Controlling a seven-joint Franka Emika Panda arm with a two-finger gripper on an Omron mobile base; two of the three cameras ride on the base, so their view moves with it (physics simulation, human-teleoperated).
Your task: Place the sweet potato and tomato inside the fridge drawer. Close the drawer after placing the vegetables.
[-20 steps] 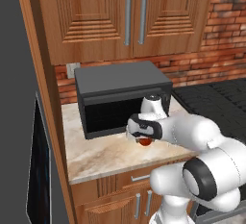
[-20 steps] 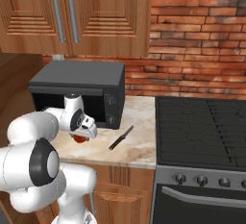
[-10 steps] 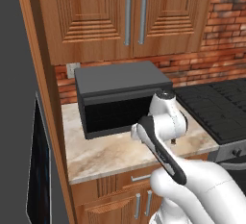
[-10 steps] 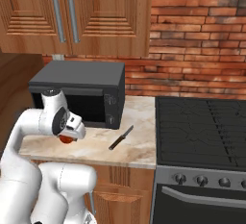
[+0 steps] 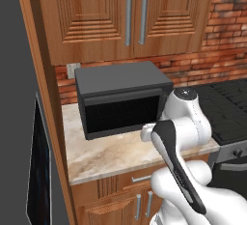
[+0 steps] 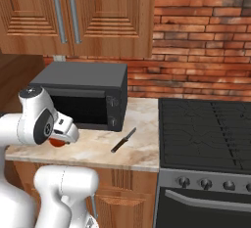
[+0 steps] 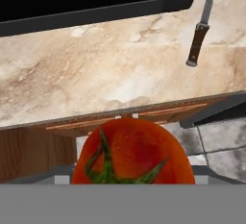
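Over the last second the arm swings the gripper (image 6: pixel 60 140) with the tomato (image 6: pixel 59 142) away from the middle of the counter (image 6: pixel 142 144), out past its front edge. In the right base view, the tomato now hangs over the counter's front left part.

The tomato (image 7: pixel 133 153) has smooth, glossy red skin with a green stem. The counter (image 7: pixel 96 79) looks like polished beige marble, and the knife (image 7: pixel 200 28) pairs a dark wooden handle with a metal blade. The microwave (image 6: pixel 81 95) is matt dark grey; the cabinets (image 5: pixel 125 19) are grained wood with metal handles.
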